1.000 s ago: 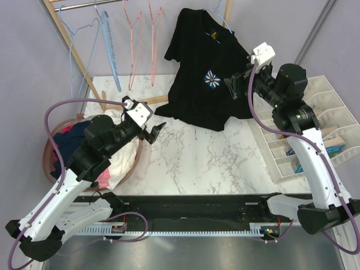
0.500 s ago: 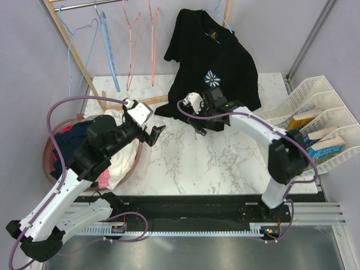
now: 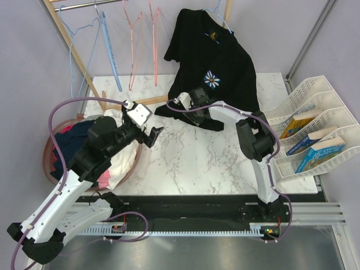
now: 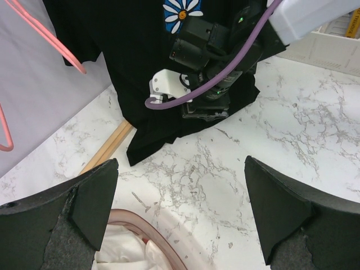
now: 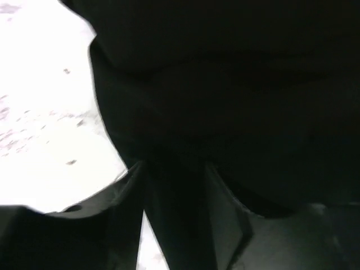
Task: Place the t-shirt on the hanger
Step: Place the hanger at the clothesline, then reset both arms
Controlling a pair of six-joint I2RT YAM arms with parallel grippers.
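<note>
The t-shirt [image 3: 216,62], soft, light and limp, hangs on the hanger [image 3: 221,21] with its hem at the jaws of the right gripper [image 3: 198,115]; a pinch on the hem edge should suit it. The wrist view is too dark to tell whether they clamp cloth. The left gripper [image 3: 153,135] has its jaws apart. A second ago the right gripper was out beside the shirt's side.

Hidden parts around the hanging t-shirt [image 3: 219,56]
The hanger [image 3: 223,22] shows only its hook and a short piece of wire at the collar; the rest is inside the cloth. The right end effector [image 3: 196,115] lies against the black hem, and the right wrist view is dark and blurred, so its fingers cannot be told from the cloth.
</note>
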